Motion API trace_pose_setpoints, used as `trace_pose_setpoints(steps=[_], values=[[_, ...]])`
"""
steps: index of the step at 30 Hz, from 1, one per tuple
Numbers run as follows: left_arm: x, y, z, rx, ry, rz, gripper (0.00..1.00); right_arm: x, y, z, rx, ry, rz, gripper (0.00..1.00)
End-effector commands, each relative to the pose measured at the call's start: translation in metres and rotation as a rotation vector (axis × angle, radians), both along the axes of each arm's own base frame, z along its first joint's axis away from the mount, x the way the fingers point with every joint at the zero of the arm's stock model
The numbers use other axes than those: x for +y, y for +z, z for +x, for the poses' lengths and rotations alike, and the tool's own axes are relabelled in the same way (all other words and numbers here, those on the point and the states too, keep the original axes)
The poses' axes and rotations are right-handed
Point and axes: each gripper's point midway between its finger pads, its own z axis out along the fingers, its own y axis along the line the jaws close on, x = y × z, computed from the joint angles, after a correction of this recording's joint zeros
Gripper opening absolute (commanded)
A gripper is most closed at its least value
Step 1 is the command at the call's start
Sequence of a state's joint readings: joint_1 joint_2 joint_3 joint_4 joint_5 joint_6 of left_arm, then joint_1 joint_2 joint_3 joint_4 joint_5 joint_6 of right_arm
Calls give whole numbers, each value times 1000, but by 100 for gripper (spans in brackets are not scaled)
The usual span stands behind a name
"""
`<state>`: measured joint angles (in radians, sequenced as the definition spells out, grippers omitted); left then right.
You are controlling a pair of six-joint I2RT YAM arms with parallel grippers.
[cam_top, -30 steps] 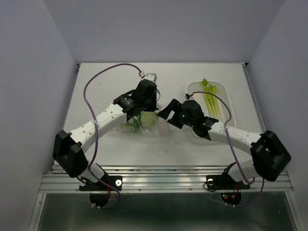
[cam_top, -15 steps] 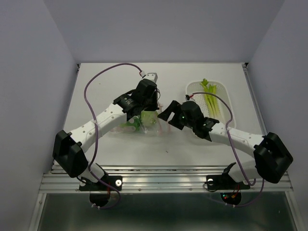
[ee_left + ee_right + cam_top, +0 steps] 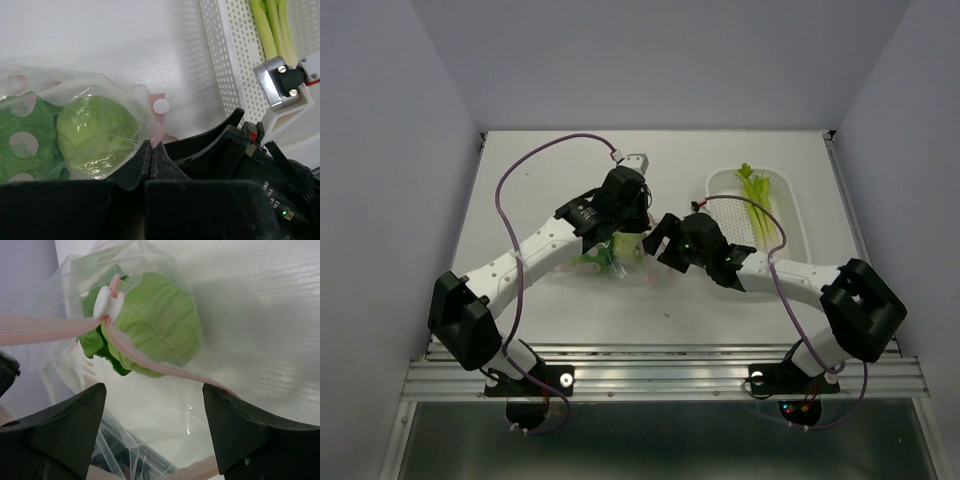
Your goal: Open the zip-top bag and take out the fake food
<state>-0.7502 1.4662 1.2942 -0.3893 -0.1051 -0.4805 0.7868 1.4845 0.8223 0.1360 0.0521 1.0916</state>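
Near the middle of the white table (image 3: 520, 190), our left pincer (image 3: 150, 152) pinches the clear crinkly plastic zip-top bag (image 3: 30, 82) holding a round light-green plastic cabbage (image 3: 160, 320), and our right pincer (image 3: 152, 400) is spread wide right by it.

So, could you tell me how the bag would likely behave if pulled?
Probably floppy: the bag is thin, wrinkled film draped over the cabbage. It may crumple rather than move as one piece, though the left gripper pinches one edge. The round cabbage could shift inside.
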Motion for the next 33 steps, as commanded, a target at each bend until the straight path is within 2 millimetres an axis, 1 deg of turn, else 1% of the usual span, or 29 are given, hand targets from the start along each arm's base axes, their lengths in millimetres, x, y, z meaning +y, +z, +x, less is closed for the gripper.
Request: trace_pose_setpoints(steps=[1, 3, 4, 6, 9, 11, 15, 16, 20, 21, 25, 28, 31, 33], values=[[-4, 24, -4, -49, -19, -79, 0, 24, 22, 14, -45, 4, 105, 84], [-2, 22, -6, -42, -20, -76, 0, 30, 27, 15, -53, 22, 130, 84], [-2, 23, -6, -44, -20, -78, 0, 31, 28, 15, -58, 24, 146, 82], [-2, 25, -8, -44, -22, -85, 0, 32, 23, 16, -48, 9, 159, 82], [-3, 26, -9, -43, -29, -98, 0, 35, 22, 17, -42, 6, 178, 80], [-5, 23, -10, -33, -33, -101, 0, 38, 25, 19, -48, 6, 198, 80], [-7, 18, -11, -22, -32, -107, 0, 41, 19, 22, -27, -3, 207, 80], [-7, 19, -11, -24, -35, -112, 0, 41, 12, 22, -15, -6, 200, 81], [-8, 21, -14, -28, -42, -118, 0, 38, -1, 23, 13, -37, 185, 94], [-9, 23, -15, -30, -45, -121, 0, 36, -3, 25, 12, -47, 179, 95], [-11, 23, -17, -30, -60, -127, 0, 36, -8, 33, 2, -76, 158, 98], [-17, 21, -20, -22, -82, -132, 0, 38, -8, 39, -11, -87, 149, 98], [-19, 21, -21, -24, -88, -132, 0, 39, -14, 47, -17, -106, 125, 98], [-25, 23, -26, -18, -125, -148, 0, 42, -15, 51, -23, -110, 134, 100]])
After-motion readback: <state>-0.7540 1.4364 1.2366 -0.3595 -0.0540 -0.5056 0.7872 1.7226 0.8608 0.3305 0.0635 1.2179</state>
